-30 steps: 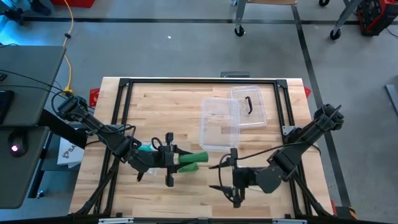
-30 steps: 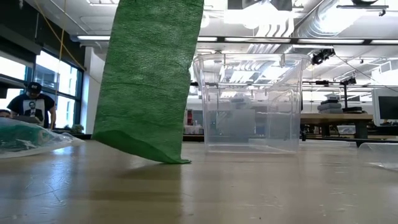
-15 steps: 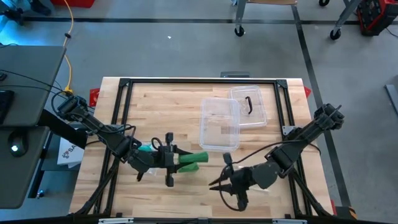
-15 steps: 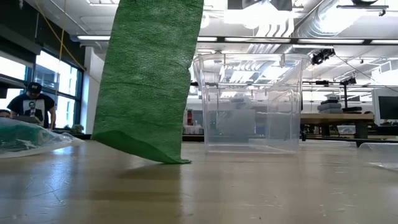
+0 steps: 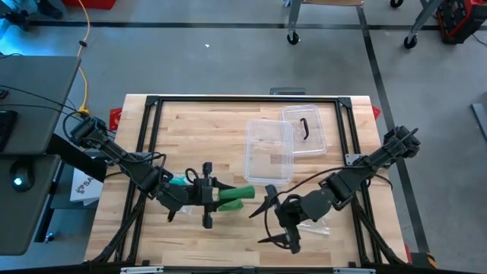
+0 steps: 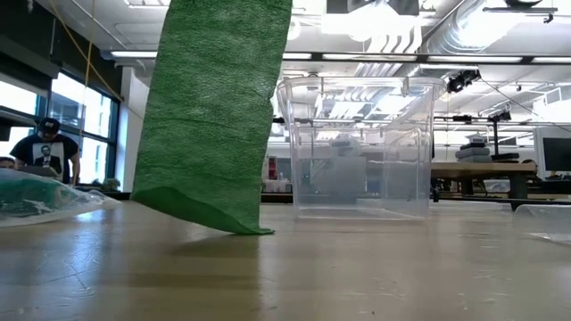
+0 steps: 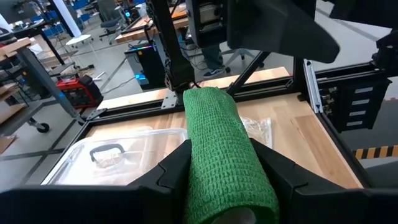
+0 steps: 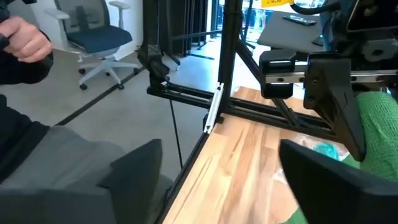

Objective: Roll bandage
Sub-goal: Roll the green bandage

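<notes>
From above, you see the left end effector point(image 5: 217, 196) clamped on the green bandage roll point(image 5: 234, 196), which sits just off the near-left corner of the clear bin point(image 5: 268, 152). The left arm reaches in high from the tabletop's point(image 5: 190, 129) left edge, its wrist level. The right end effector point(image 5: 270, 217) hangs near the bin's front edge with its fingers spread wide and nothing between them; its arm bends in from the right rail. A clear lid point(image 5: 306, 129) with a dark handle lies touching the bin's far-right side. You cannot make out much of the clear wrapper by the left wrist.

At tabletop height, neither arm shows. A broad strip of green bandage point(image 6: 214, 116) hangs down left of the bin point(image 6: 361, 147), its top cut off by the frame and its bottom edge touching the wood. This loose tail shows from above as a second green patch beside the roll. A crumpled clear wrapper point(image 6: 40, 198) lies far left of the bin, partly cut off. A person point(image 6: 46, 152) stands in the room beyond.

From the left wrist, you look along the roll point(image 7: 227, 162) gripped between both fingers point(image 7: 171, 174); the bin and its lid point(image 7: 106, 155) lie beyond it.

From the right wrist, the two fingers point(image 8: 134, 165) stand well apart, empty. The green roll point(image 8: 376, 134) is half hidden behind the left arm's hardware. A person's hand point(image 8: 25, 40) shows off the tabletop.
</notes>
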Available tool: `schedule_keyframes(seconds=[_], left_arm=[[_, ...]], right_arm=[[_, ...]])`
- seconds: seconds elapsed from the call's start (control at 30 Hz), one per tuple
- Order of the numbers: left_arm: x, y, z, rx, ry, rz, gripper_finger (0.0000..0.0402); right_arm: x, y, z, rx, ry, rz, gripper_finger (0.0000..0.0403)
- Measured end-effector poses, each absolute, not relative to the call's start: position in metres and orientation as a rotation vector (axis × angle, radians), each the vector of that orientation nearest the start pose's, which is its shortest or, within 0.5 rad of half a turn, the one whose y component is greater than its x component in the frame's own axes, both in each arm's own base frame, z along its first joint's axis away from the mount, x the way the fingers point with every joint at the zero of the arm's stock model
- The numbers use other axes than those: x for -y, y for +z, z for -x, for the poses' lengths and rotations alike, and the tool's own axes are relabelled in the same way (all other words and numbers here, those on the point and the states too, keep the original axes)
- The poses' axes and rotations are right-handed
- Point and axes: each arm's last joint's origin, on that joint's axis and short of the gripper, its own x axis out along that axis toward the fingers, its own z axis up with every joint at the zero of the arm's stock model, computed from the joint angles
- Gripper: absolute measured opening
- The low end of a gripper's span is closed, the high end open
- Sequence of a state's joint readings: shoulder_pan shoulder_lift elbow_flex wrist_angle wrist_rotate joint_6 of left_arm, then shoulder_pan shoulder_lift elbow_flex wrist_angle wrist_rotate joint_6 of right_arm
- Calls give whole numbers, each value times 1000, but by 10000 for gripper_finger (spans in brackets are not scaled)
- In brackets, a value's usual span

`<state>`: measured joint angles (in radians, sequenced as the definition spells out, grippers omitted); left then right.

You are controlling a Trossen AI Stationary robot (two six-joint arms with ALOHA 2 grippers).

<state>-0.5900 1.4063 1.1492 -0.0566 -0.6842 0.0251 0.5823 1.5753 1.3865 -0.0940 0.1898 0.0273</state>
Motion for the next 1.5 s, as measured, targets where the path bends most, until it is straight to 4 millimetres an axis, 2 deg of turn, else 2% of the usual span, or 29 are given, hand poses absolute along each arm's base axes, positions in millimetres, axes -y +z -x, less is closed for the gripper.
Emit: schedule_keyframes(seconds=[0.13, 0.23, 0.4, 0.5, 0.67, 0.83, 1.0, 1.17, 1.37, 1.5], left_arm=[[160, 332, -272, -253, 92, -195, 122], [160, 332, -272, -253, 92, -196, 122], [161, 332, -271, -252, 81, -195, 122], [162, 332, -272, -251, 48, -214, 122], [163, 334, -273, -235, 26, -252, 122], [164, 335, -273, -217, 18, -265, 122], [166, 337, -273, -198, -16, -294, 122], [166, 340, -274, -169, -28, -247, 125], [157, 339, -280, -191, -83, -17, 180], [147, 332, -286, -258, -110, 174, 220]], right_arm=[[-196, 354, -308, -271, 366, 65, 358], [-191, 353, -307, -280, 212, 89, 363], [-184, 359, -292, -304, -29, 168, 364], [-183, 353, -291, -338, -29, 159, 364], [-176, 335, -307, -315, -33, 139, 364], [-169, 334, -314, -260, -9, 130, 357], [-168, 335, -316, -251, 23, 152, 304], [-170, 335, -316, -242, 45, 243, 209], [-175, 334, -311, -254, 18, 437, 96], [-180, 330, -306, -296, -18, 642, 52]])
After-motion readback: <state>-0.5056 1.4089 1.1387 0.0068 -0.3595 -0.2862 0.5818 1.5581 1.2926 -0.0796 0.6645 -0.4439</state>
